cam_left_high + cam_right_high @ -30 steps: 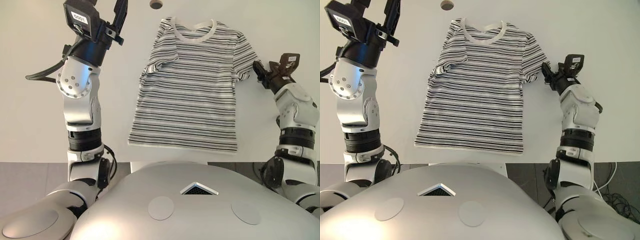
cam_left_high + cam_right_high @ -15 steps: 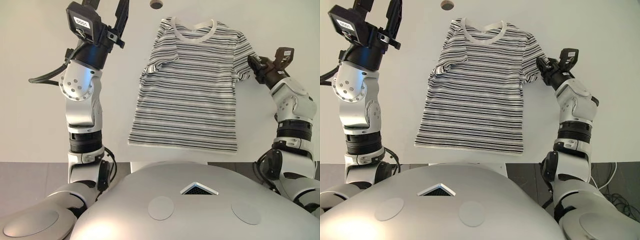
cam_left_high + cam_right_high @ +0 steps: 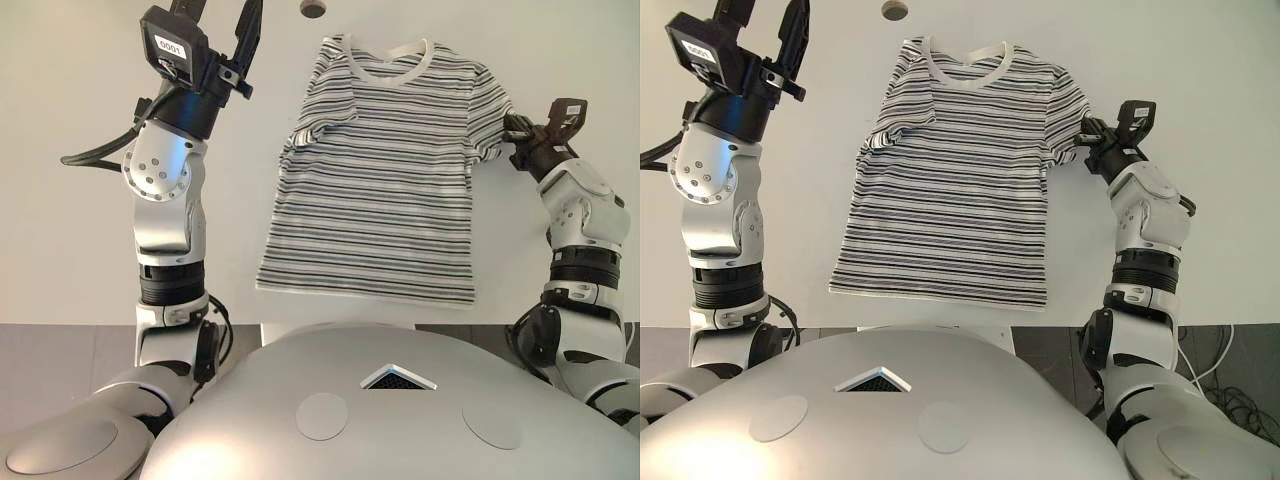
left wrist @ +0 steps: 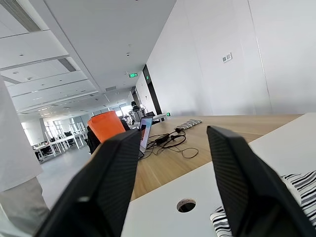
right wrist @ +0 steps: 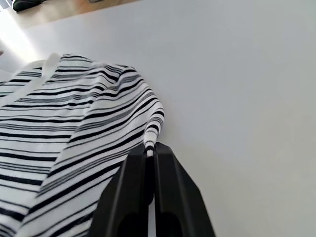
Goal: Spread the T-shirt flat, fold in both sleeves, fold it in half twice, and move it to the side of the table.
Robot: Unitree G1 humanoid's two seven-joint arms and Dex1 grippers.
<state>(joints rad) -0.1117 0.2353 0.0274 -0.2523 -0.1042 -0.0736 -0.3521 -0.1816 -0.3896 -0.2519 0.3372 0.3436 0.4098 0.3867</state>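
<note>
A black-and-white striped T-shirt (image 3: 385, 180) lies face up on the white table (image 3: 60, 250), collar at the far side. Its left sleeve (image 3: 303, 132) is bunched inward over the body. The right sleeve (image 3: 490, 125) points outward, and my right gripper (image 3: 514, 128) sits at its hem. In the right wrist view the right gripper (image 5: 150, 150) is shut, pinching the sleeve's edge (image 5: 150, 133). My left gripper (image 3: 215, 18) is raised high above the table, left of the shirt, open and holding nothing. From the left wrist view its fingers (image 4: 111, 187) stand wide apart.
A round cable hole (image 3: 312, 8) lies in the table just beyond the collar's left. The table's front edge (image 3: 100, 322) runs close to the shirt's hem. Bare table lies on both sides of the shirt. A wooden desk (image 4: 207, 143) with a laptop stands behind.
My right gripper has moved in onto the right sleeve's hem and shut on it. The raised left arm has shifted slightly to the right and stays open.
</note>
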